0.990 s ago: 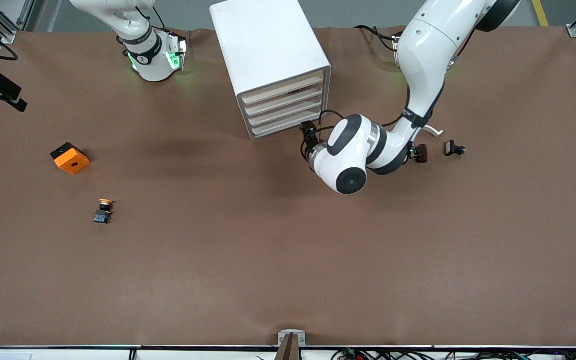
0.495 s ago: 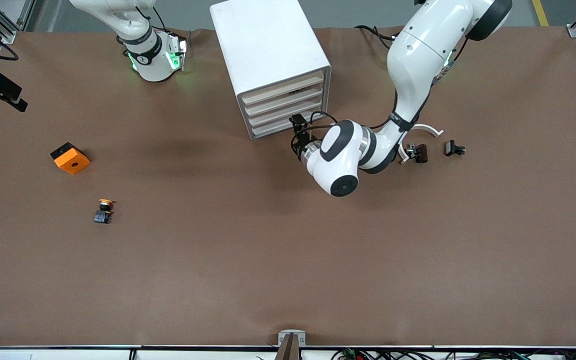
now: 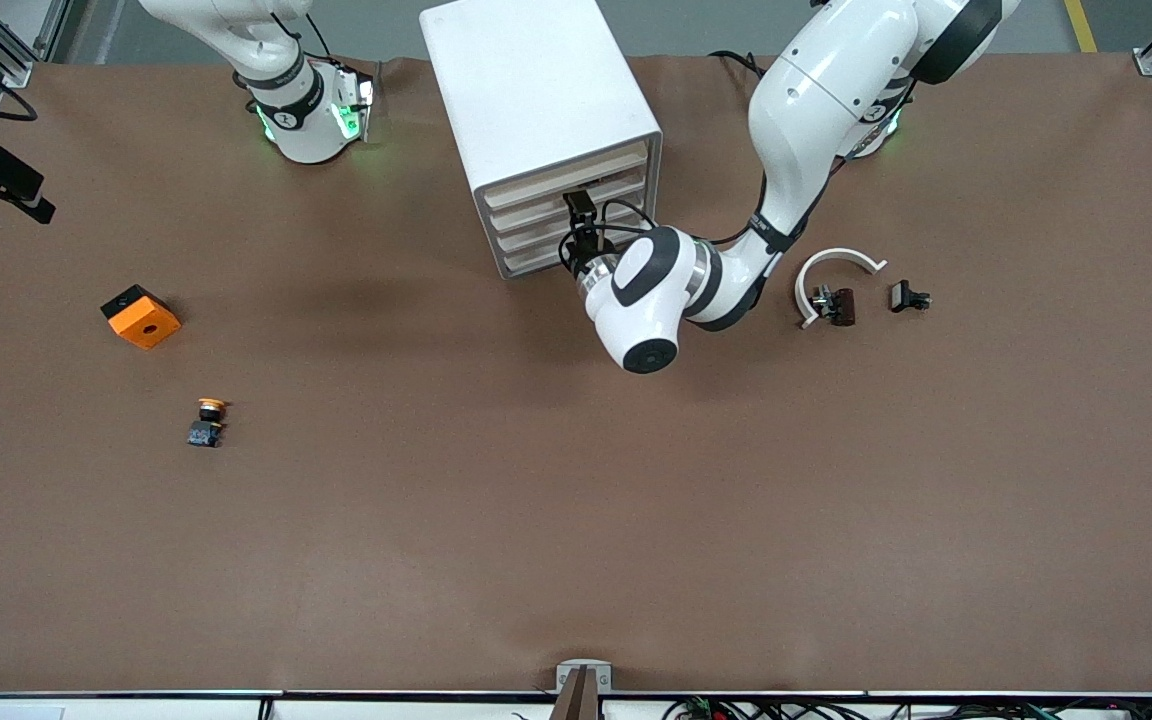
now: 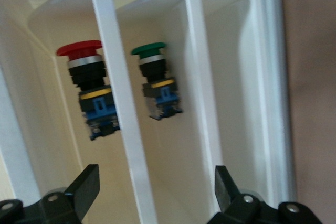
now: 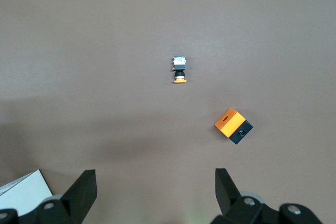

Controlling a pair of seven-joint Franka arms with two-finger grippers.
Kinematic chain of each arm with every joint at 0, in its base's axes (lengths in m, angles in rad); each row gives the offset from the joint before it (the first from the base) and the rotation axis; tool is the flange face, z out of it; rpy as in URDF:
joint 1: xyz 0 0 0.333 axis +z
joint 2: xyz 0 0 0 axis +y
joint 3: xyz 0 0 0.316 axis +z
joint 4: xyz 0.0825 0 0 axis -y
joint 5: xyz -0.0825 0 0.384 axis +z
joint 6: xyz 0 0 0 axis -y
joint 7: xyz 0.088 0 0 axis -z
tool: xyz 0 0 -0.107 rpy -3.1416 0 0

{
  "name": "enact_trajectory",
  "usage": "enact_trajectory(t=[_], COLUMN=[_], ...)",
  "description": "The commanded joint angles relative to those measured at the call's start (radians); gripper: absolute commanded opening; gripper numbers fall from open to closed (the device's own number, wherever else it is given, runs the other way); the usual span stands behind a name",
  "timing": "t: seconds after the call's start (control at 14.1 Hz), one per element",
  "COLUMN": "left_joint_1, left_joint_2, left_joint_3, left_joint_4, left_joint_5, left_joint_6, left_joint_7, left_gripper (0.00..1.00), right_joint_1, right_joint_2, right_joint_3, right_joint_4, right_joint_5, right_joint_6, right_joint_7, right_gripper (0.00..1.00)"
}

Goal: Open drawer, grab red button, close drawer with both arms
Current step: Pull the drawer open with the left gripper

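The white cabinet (image 3: 536,90) stands at the robots' edge of the table, and its four cream drawer fronts look pushed in. The top drawer (image 3: 566,171) is shut. My left gripper (image 3: 581,213) is open and empty, close in front of the drawer fronts. In the left wrist view it (image 4: 156,192) faces white tray compartments. The red-capped button (image 4: 88,72) stands in one and a green-capped button (image 4: 156,77) in the one beside it; I cannot tell which drawers these are. My right gripper (image 5: 155,192) is open and empty, waiting high over the table at the right arm's end.
A yellow-capped button (image 3: 207,421) and an orange cube (image 3: 141,316) lie toward the right arm's end; both also show in the right wrist view, the button (image 5: 179,70) and the cube (image 5: 233,126). A white curved piece (image 3: 836,263) and two small dark parts (image 3: 839,305) (image 3: 907,297) lie toward the left arm's end.
The left arm has swung toward the cabinet. Its gripper moved from beside the lowest drawer's corner to in front of the drawer fronts, uncovering the white curved piece. The right arm has not moved.
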Motion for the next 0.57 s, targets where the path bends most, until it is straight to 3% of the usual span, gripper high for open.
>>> enact_trajectory(t=[0.0, 0.5], left_joint_1=[0.001, 0.013], left_joint_2=[0.019, 0.058], left_joint_3=[0.0, 0.003], left_joint_4=[0.016, 0.018], left_joint_5=[-0.043, -0.078], left_joint_6=[-0.043, -0.043], left_joint_7=[0.011, 0.004], left_gripper=[0.85, 0.0], right_joint_1=[0.004, 0.002], right_joint_2=[-0.003, -0.003], right_joint_3=[0.001, 0.001], right_joint_4=[0.008, 0.008], right_joint_5=[-0.003, -0.005], right_joint_6=[-0.004, -0.006], right_joint_7=[0.002, 0.002], right_gripper=[1.0, 1.0])
